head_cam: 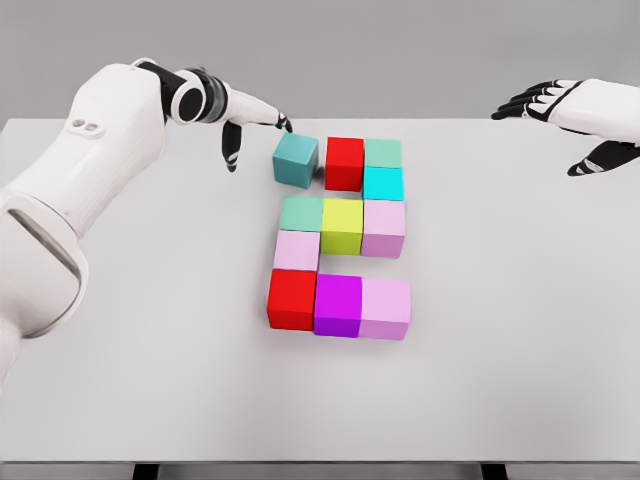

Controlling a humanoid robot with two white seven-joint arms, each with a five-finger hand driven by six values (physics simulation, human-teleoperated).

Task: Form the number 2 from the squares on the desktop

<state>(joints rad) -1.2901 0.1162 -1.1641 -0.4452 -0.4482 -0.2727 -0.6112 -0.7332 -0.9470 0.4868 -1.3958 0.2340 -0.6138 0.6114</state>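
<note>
Teal is what worries me: the teal cube (296,159) at the upper middle of the frame sits turned a little and stands slightly apart from the red cube (344,162) that should be its neighbour in the top row of the 2. My left robot hand (247,122) hangs just left of it, fingers spread and holding nothing, one fingertip near its upper left corner. If I nudge from that corner, I judge the cube may spin further instead of sliding flush (or push the red cube into the green cube (383,152) beyond). The rest of the figure, down to the pale pink cube (386,307) at the lower right, looks settled on the light grey table (520,330). The right robot hand (570,110) idles open at upper right.
</note>
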